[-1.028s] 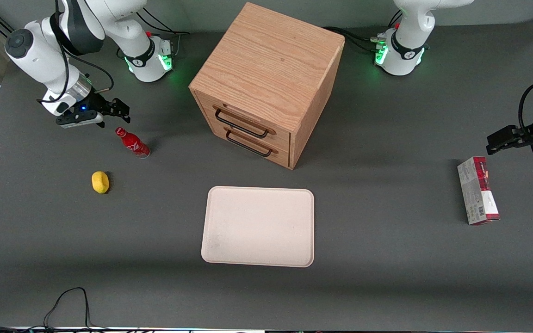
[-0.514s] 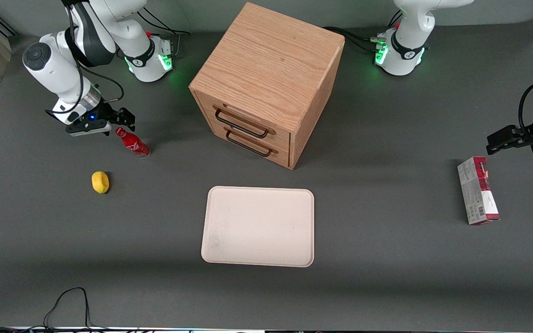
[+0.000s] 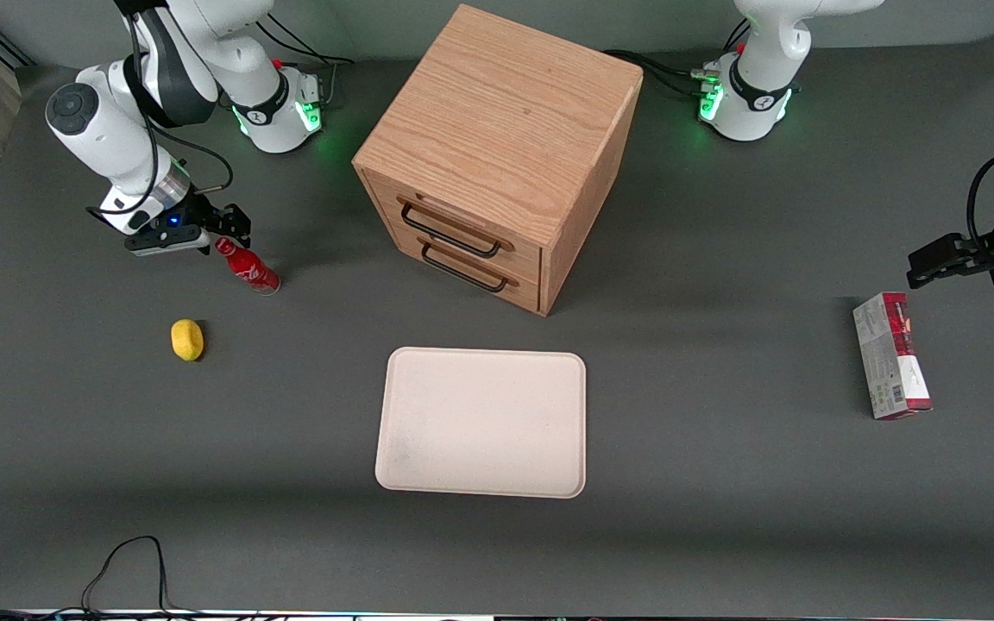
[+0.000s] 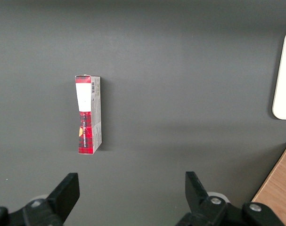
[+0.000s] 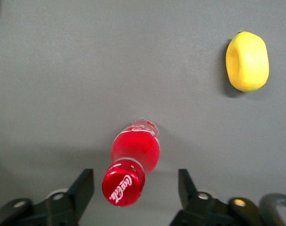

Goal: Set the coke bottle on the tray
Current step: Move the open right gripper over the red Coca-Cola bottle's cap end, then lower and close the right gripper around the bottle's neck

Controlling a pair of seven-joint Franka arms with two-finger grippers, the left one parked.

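Note:
The coke bottle (image 3: 248,268) is small, slim and red with a red cap. It stands upright on the dark table near the working arm's end. My right gripper (image 3: 219,233) hovers just above its cap, fingers open. In the right wrist view the red cap (image 5: 123,183) with white script sits between the two black fingers (image 5: 84,189), with a gap on each side. The tray (image 3: 482,422) is large, flat and pale cream-pink. It lies bare nearer the front camera, in front of the drawer cabinet, well away from the bottle.
A yellow lemon (image 3: 187,339) lies beside the bottle, nearer the front camera; it also shows in the right wrist view (image 5: 247,61). A wooden two-drawer cabinet (image 3: 497,151) stands mid-table. A red-and-white carton (image 3: 891,354) lies toward the parked arm's end.
My right gripper has moved down and toward the bottle and now sits right over its cap. The bottle, tray and lemon have not moved.

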